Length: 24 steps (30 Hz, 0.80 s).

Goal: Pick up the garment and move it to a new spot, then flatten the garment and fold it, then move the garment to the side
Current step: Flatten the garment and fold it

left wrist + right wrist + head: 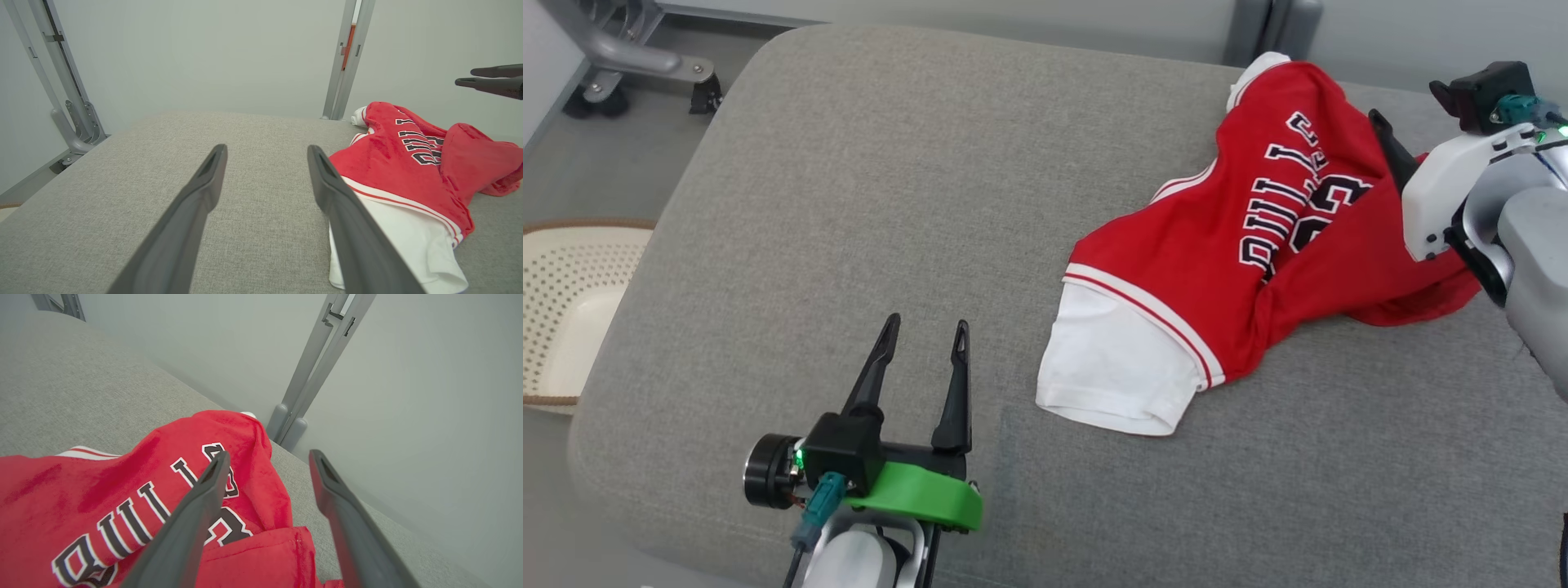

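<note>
The garment [1217,269] is a red jersey with black-and-white lettering and white sleeves. It lies crumpled on the right half of the grey cushion [849,204], one white sleeve [1111,367] spread toward the front. My left gripper [929,322] hovers open over bare cushion, just left of that sleeve. In the left wrist view the garment [388,163] lies beside the right finger [347,228]. My right gripper [269,453] is open above the garment's far right part [102,486], with nothing between its fingers. It also shows at the upper right of the left wrist view [464,77].
A cream perforated basket [564,310] sits on the floor left of the cushion. A grey metal frame on casters [629,57] stands at the back left, and grey posts [314,367] rise behind the cushion against a pale wall.
</note>
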Motion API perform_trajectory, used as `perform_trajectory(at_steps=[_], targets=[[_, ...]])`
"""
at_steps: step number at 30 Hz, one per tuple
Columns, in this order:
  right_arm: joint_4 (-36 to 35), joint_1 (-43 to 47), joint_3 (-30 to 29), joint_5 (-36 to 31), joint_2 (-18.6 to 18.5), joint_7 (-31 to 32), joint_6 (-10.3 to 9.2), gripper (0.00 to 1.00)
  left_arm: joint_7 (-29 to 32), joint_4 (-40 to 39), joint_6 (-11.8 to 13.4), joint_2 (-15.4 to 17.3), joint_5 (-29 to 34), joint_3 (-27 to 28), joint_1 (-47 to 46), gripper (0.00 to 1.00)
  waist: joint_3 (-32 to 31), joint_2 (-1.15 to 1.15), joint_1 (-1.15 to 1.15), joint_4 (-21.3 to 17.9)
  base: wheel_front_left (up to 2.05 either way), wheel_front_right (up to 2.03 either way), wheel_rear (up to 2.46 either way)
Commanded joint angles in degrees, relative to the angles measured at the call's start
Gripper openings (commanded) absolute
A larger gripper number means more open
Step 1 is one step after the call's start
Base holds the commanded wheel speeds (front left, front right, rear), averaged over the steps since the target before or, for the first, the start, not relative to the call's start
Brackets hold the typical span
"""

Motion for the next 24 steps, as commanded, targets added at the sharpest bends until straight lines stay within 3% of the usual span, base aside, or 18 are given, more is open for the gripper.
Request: perform_trajectory(at_steps=[1,5,13,18,24], targets=[[-0.6,1.4,-1.0,0.9,0.4,-0.9,-0.08,1.00,0.0,0.0,-0.1,0.2,0.3,0.7,0.6,1.00,-3.7,0.00,0.00,-4.0,0.00,0.00,0.00],[-4.5,4.8,-6.4,2.2,0.7,-1.8,-0.08,1.00,0.0,0.1,-0.6,0.2,0.7,2.3,1.5,1.00,-5.9,0.00,0.00,-7.3,0.00,0.00,0.00],[-22.4,24.1,-28.2,-5.6,0.1,-1.8,-0.07,1.00,0.0,1.0,-1.0,0.2,-0.5,4.7,3.8,1.00,-8.7,0.00,0.00,-12.5,0.00,0.00,0.00],[-32.1,38.2,-40.9,-12.0,3.9,-1.8,-0.07,1.00,0.0,2.3,-1.3,0.2,-2.5,5.4,5.7,1.00,-10.2,0.00,0.00,-14.5,0.00,0.00,0.00],[-41.8,49.6,-50.4,-17.5,10.5,-1.8,-0.07,1.00,0.0,5.1,-2.0,0.2,-1.8,5.5,7.3,1.00,-11.4,0.00,0.00,-15.8,0.00,0.00,0.00]])
